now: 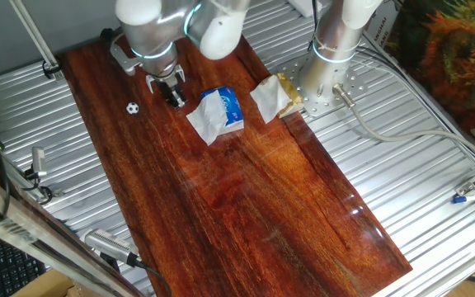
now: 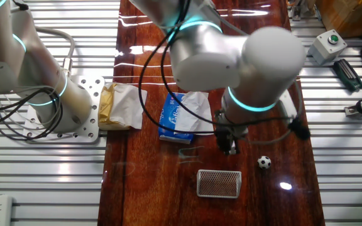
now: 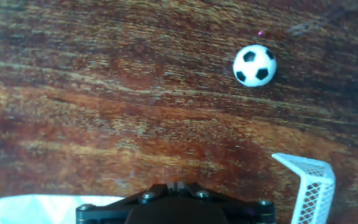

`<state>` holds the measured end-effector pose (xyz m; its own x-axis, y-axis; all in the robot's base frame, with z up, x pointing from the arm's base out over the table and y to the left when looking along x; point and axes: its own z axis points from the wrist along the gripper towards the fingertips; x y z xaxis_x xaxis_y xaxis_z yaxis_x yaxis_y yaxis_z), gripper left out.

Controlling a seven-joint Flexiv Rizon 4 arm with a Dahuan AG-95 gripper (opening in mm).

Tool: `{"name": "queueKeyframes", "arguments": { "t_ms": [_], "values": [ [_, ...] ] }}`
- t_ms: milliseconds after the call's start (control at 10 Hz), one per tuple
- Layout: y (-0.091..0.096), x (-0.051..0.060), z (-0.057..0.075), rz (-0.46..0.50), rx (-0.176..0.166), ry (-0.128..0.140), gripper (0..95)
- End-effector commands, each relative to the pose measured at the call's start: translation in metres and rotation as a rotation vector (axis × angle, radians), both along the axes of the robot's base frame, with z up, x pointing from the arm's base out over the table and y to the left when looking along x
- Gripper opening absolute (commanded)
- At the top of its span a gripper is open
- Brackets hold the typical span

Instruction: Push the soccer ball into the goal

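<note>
- Hand view looks straight down at the wooden board (image 3: 104, 93): the soccer ball (image 3: 255, 65) lies at upper right, and a corner of the goal (image 3: 309, 183), white frame with netting, shows at lower right, apart from the ball
- The dark base of the gripper fills the bottom edge of this view; the closed fingertips show at the bottom centre
- From the other fixed view, the gripper (image 2: 230, 145) hangs low over the board (image 2: 143, 188) between the blue packet (image 2: 175, 119) and the soccer ball (image 2: 264, 162), touching neither
- Its 2 fingers look pressed close together, nothing between them
- The goal (image 2: 219, 183) sits near the board's near edge, beside the ball
- One fixed view puts the soccer ball (image 1: 133, 107) near the gripper (image 1: 175, 96), with the blue packet (image 1: 223, 110) on the gripper's other side
- Crumpled white-and-tan paper (image 1: 275, 96) lies by the arm's base plate (image 1: 324, 87)
</note>
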<state>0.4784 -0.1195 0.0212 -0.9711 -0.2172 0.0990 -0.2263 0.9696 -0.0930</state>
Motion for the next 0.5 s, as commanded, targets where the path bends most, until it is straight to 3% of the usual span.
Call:
{"name": "queueKeyframes", "arguments": {
  "t_ms": [100,500],
  "values": [
    [-0.003,0.027,0.006,0.079,-0.055,0.001,0.0],
    [-0.007,0.052,0.016,0.11,-0.06,-0.009,0.0]
  ]
}}
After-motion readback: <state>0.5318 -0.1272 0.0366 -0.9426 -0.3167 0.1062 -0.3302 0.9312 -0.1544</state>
